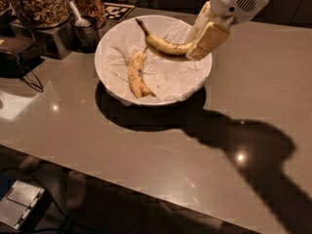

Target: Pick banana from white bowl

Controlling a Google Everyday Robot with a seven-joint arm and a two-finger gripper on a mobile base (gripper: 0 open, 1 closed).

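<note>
My gripper (200, 38) hangs over the right side of the white bowl (200, 82) and is shut on one end of the banana (163, 45). This banana is strongly curved and deep yellow, and its dark stem tip points up and to the left. It hangs in the air above the crumpled paper lining, clear of the bowl. A second, straighter and paler banana (136, 76) with a small sticker lies in the bowl on the left side.
Glass jars of granola and nuts (39, 4) and a metal cup with a scoop (85, 28) stand at the back left. A dark cable (24, 77) lies at the left. The table's front edge runs across the bottom, with a box (19, 204) on the floor below.
</note>
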